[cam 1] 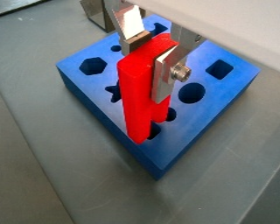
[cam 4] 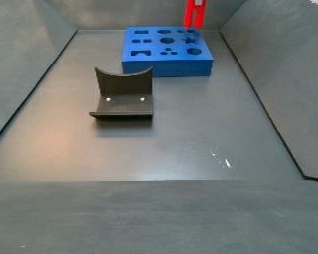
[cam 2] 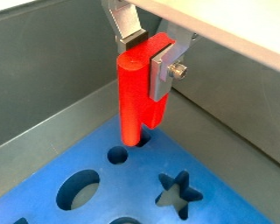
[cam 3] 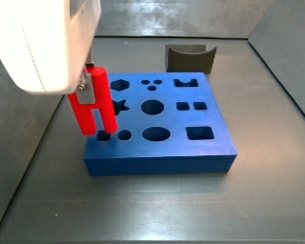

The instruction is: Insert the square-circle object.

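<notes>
Claw (cam 1: 152, 54) pointing down, 2 silver fingers (cam 1: 166, 72) clamped on red piece.

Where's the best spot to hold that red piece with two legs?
At its top, from above, as the end effector holds it. The red piece stands upright over the blue block, so a top grip leaves both legs free to enter the holes.

A robot test cell in a lab: bare grey floor (cam 4: 175, 149) boxed in by plain grey walls (cam 4: 43, 15). The gripper (cam 1: 154, 54) hangs above a blue block (cam 4: 169, 50) with shaped holes; a dark fixture (cam 4: 122, 94) stands nearer.
</notes>
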